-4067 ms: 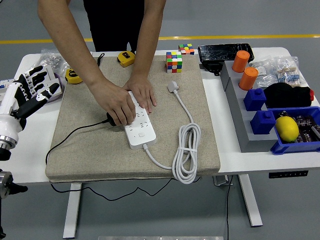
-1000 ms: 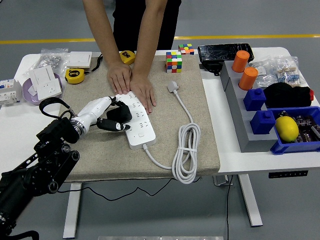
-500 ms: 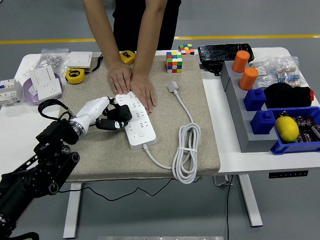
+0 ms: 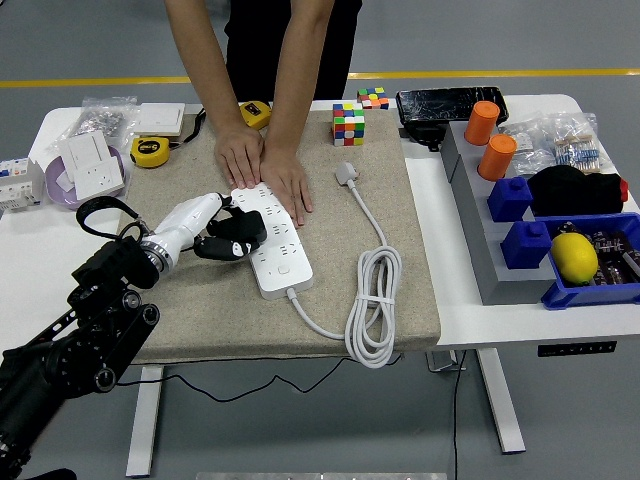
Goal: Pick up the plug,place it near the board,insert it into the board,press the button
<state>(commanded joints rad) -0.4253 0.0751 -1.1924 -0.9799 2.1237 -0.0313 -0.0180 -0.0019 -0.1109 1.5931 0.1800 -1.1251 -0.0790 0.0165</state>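
**Keeping the plug square to the strip**

Landmark: the white power strip (image 4: 270, 240) on the tan mat (image 4: 200, 300). At the strip's left edge, the left hand (image 4: 205, 232) has its fingers curled around the black plug (image 4: 238, 232), which sits against the strip's near-left sockets; whether the prongs are in cannot be told. Judgement: keep the plug straight to the socket face, without twisting. At the strip's far end, a person's hands (image 4: 262, 170) lie flat, bracing it.
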